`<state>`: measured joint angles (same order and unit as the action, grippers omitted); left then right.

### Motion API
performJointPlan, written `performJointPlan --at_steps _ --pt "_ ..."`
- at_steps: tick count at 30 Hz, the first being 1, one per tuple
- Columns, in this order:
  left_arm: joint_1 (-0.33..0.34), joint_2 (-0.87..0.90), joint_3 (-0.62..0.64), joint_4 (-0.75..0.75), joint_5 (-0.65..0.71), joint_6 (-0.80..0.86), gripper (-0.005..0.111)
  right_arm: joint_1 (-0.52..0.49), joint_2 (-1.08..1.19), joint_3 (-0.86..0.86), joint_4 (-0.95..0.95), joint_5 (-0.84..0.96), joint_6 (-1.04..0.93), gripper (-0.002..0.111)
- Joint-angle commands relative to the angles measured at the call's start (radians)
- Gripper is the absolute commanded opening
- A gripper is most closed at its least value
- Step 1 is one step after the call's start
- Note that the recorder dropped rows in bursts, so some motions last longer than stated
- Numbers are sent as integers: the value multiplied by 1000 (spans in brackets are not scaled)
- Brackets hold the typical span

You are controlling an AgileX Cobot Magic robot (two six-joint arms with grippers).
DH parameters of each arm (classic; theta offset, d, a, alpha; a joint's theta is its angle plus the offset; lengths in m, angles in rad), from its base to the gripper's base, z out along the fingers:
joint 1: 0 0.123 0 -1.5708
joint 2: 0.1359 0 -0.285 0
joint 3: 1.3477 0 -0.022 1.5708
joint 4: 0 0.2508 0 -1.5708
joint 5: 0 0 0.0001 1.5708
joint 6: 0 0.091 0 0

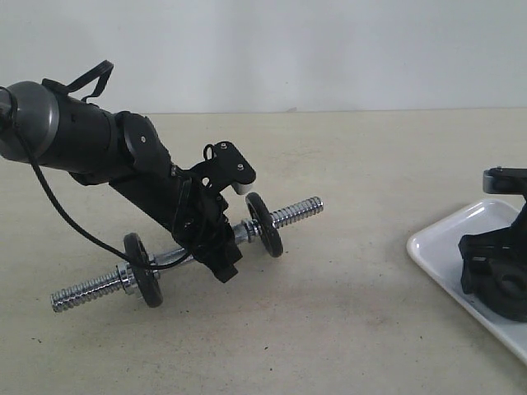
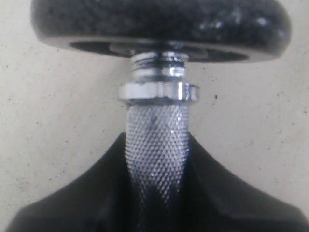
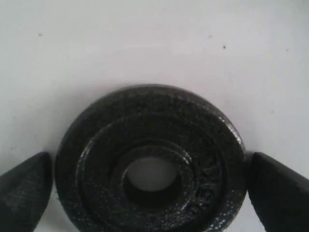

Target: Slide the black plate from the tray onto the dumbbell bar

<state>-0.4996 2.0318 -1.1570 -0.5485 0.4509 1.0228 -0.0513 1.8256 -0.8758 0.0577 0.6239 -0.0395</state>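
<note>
While spread, brackets the black plate [image 3: 96, 159] flat on the tray [image 1: 436, 247] at 4 o'clock with right gripper [image 3: 152, 193]. Pinches dumbbell bar [image 1: 292, 212] mid-shaft with left gripper [image 1: 216, 255], axis 8 to 2 o'clock

The bar [image 2: 157, 145] is shiny chrome metal, its grip knurled rough, its nut [image 2: 159, 91] polished smooth. The plate [image 3: 149, 116] is black, pebbly cast metal with a faint sheen. The tray [image 3: 145, 43] is smooth and white, the bench [image 1: 346, 313] matt.
</note>
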Motion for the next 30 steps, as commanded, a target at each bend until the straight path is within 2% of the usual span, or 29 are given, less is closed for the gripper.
performJointPlan --at_steps 1,6,9,11,12,14,16,17,20,30 --pt "-2 16 17 6 36 -9 4 -8 21 15 45 33 -2 105" --pt "-2 16 17 6 36 -9 4 -8 21 15 45 33 -1 105" --pt "-2 16 17 6 36 -9 4 -8 21 15 45 33 -1 97" --pt "-2 16 17 6 36 -9 4 -8 21 15 45 33 1 83" --pt "-2 16 17 6 36 -9 4 -8 21 15 45 31 3 71" --pt "-2 16 17 6 36 -9 4 -8 21 15 45 31 3 43" --pt "-2 16 17 6 36 -9 4 -8 21 15 45 31 -7 5" --pt "-2 16 17 6 36 -9 4 -8 21 15 45 30 -15 1" --pt "-2 16 17 3 39 -12 4 -8 21 15 45 27 -19 6" --pt "-2 16 17 -15 39 -10 4 -8 21 15 45 8 -19 5"
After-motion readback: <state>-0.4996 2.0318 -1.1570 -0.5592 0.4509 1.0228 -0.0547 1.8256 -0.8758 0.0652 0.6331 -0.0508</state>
